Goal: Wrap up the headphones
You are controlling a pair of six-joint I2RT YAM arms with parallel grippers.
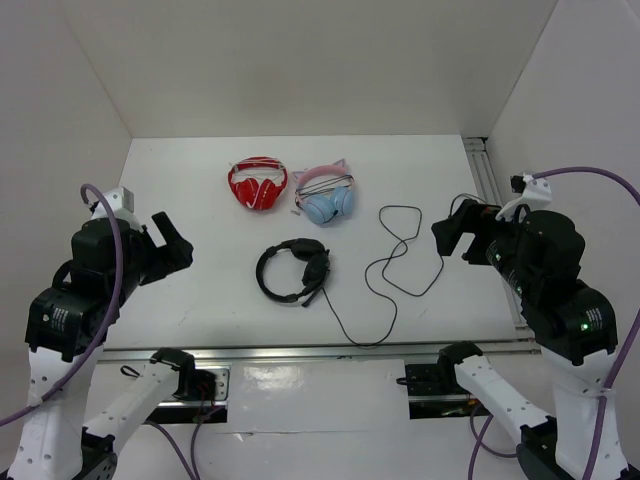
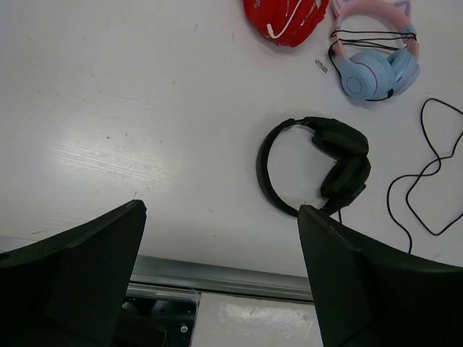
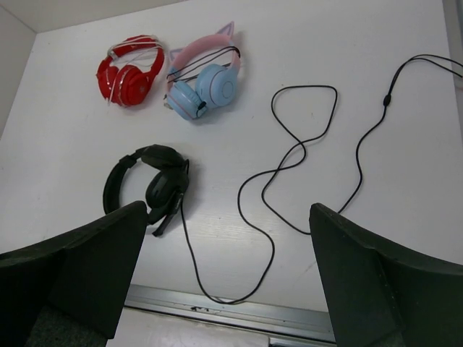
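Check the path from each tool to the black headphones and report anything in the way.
Nothing visible blocks either. Bare table separates the left tool from the black headphones; only their own loose cable lies toward the right tool. The red headphones and blue headphones sit farther back, off both paths.

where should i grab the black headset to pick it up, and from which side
Grip the headband of the black headset, coming straight down from above on its left side. It lies flat, so the thin band is a bare arc there, while the bulky earcups and trailing cable crowd the right.
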